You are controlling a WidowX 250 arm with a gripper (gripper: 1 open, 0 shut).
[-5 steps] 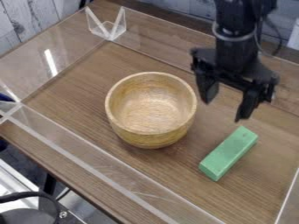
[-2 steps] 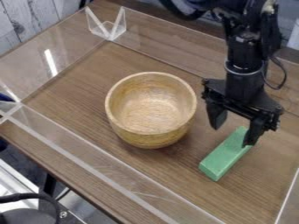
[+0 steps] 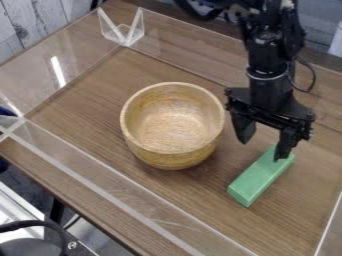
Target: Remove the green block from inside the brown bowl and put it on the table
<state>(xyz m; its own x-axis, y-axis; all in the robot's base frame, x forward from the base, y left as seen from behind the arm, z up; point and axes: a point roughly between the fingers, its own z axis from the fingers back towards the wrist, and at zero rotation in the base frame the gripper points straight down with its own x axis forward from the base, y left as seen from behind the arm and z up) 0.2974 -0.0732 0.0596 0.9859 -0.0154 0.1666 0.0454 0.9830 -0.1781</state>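
The block (image 3: 261, 177) lies flat on the bench (image 3: 94, 90), outside the bowl (image 3: 173, 124) and to its right, with its long side running diagonally from the lower left up toward the right. It sits near the bowl but apart from it, with a strip of bare wood grain between them. The bowl stands upright near the middle of the bench, and its pale inside holds nothing. The pincer (image 3: 262, 142) hangs from a black arm that comes down from the top of the view, and it points almost straight down over the block's upper right end. Its dark fingers (image 3: 282, 146) are spread wide and hold nothing. The right finger overlaps the block's far end in the picture; whether it touches the green surface cannot be told from this angle. The left finger hangs in the gap between the bowl and the block, just beside the bowl's right wall. Low clear walls (image 3: 80, 170) edge the bench, and a small clear bracket (image 3: 123, 28) stands at the far left corner.
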